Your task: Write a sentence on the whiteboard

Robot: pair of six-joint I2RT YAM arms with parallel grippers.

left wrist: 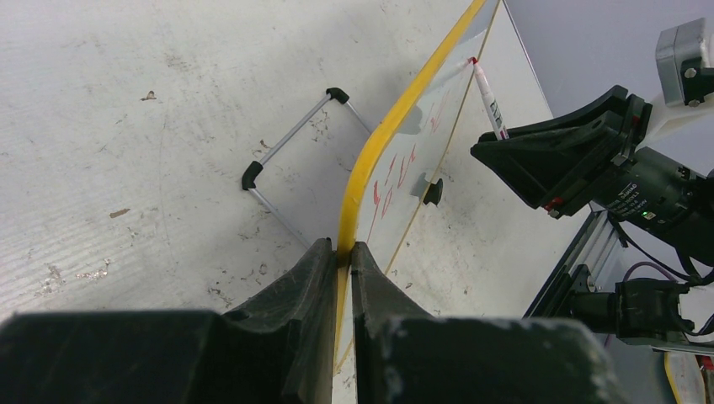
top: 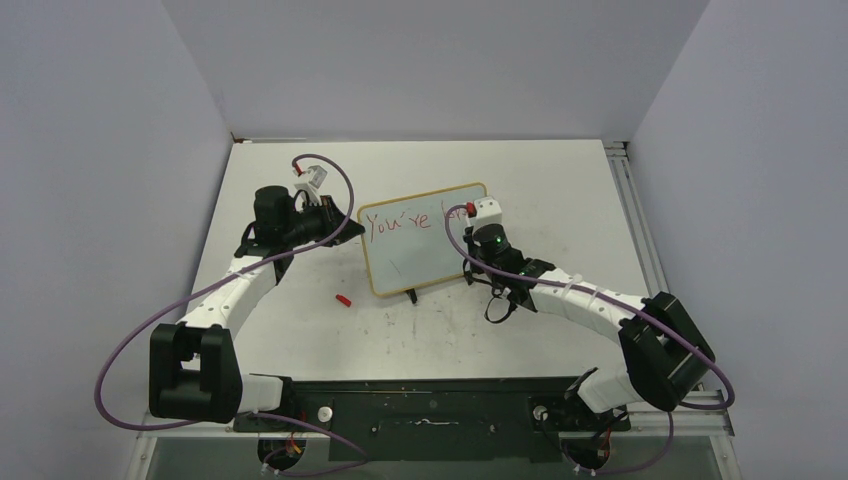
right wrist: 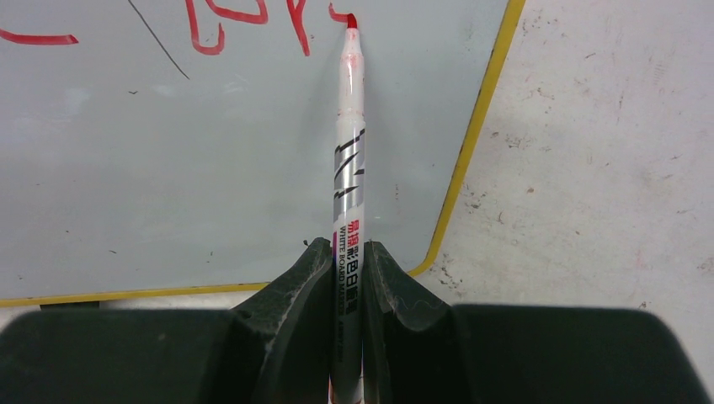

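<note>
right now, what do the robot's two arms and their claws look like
Both arms are alike: the left arm and right arm have white links between bulky black joint housings, with a purple cable looping along each. The left claw and right claw have two matte black, tapered, scuffed fingers. A small green light glows at the right wrist.

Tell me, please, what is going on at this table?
The left gripper is clamped on the whiteboard at its edge, holding it steady. The right gripper holds a red marker with its tip at the board, at the end of the red sentence. Only "You're" and the start of another word are written. A small red cap lies nearby.
</note>
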